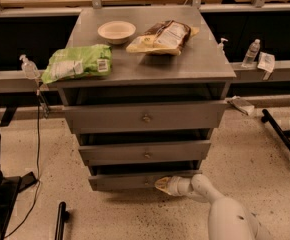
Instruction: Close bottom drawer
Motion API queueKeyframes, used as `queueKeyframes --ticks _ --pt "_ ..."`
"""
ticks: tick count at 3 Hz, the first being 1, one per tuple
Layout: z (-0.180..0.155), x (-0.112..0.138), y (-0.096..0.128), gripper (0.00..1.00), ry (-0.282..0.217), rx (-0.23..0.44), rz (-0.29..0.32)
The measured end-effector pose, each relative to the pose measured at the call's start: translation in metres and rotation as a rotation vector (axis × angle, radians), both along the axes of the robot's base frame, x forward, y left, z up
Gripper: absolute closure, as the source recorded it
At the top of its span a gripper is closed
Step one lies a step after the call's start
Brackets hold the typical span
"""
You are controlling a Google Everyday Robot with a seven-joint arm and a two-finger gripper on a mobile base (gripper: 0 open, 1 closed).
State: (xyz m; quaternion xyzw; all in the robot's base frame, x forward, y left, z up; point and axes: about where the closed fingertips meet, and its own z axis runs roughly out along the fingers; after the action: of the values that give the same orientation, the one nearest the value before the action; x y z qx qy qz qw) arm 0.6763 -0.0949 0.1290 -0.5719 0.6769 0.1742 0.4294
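**End effector at the bottom drawer front, push lies straight back**

A grey metal cabinet (215, 114) stands on the speckled floor (265, 154), all three drawers pulled out a little. Its worktop (195, 59) carries a green bag (77, 63), a brown and yellow bag (162, 36) and a bowl (116, 31). The bottom drawer (120, 181), lowest and slimmest, runs left to right and juts towards the camera. The end effector (164, 185) sits low at the front's right part, just right of the knob (146, 182), apparently touching. It is clenched. The drawer lies directly behind it, so the push likely goes straight into the cabinet, across the front's long axis.
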Motion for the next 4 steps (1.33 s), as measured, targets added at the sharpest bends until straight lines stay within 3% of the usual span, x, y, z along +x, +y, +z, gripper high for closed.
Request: queueKeyframes --ticks 1,4 --pt "0.003 0.019 -0.005 1.00 -0.003 -0.002 -0.022" --pt "0.010 0.040 -0.012 1.00 0.000 0.009 -0.059"
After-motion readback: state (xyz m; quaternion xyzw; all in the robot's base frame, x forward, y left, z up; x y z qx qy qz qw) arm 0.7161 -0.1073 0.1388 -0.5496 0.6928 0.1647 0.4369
